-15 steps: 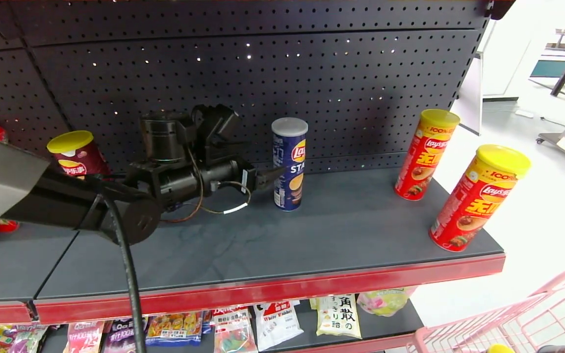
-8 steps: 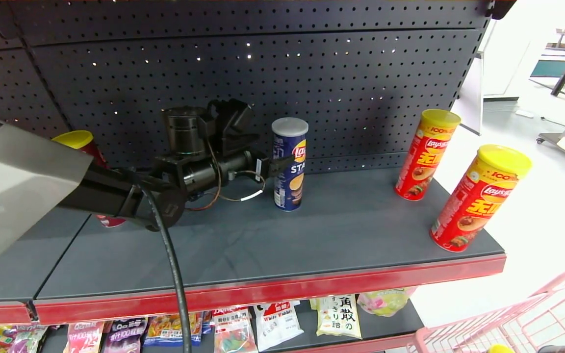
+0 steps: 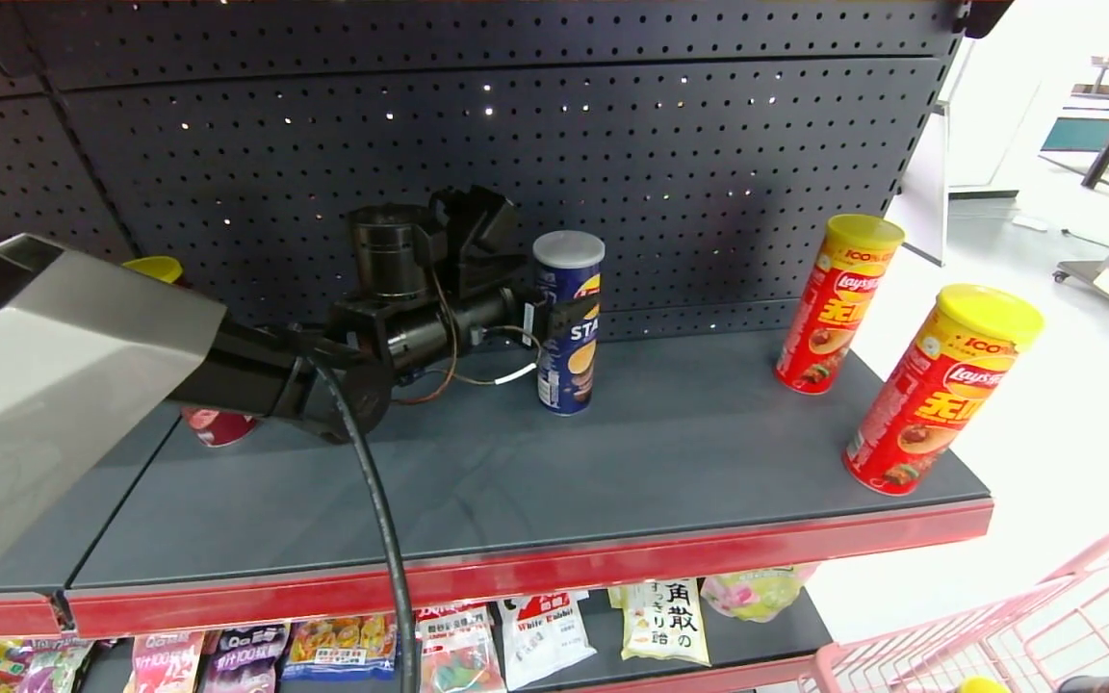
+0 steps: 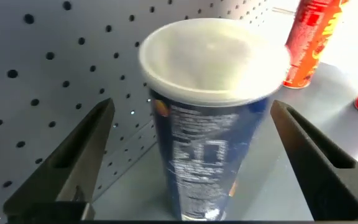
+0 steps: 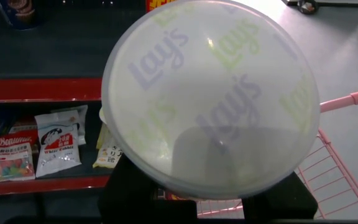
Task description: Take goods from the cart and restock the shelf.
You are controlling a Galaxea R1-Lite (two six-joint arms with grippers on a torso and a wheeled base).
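In the head view, a blue can (image 3: pixel 569 375) with a pale lid is seen standing upright on the grey shelf (image 3: pixel 516 481), close to the pegboard (image 3: pixel 709 173). The left hand (image 3: pixel 562 318) is held level at the can's upper half, with one finger crossing its front. Toward the shelf's right end, well apart from the blue can, two yellow-lidded cans stand upright: the rear red can (image 3: pixel 834 308) and the front red can (image 3: pixel 940 395), the latter near the red front edge. A pink cart (image 3: pixel 1026 626) is seen at the lower right, and snack bags (image 3: pixel 545 635) are laid out on the level below.

In the left wrist view, the blue can is framed between the fingers (image 4: pixel 79 162), which are spread wide, with a gap left on each side.

In the right wrist view, a clear-lidded can (image 5: pixel 210 93) is seen close up, directly over the right hand (image 5: pixel 207 208). It is gripped. The cart's pink rim lies beside it.
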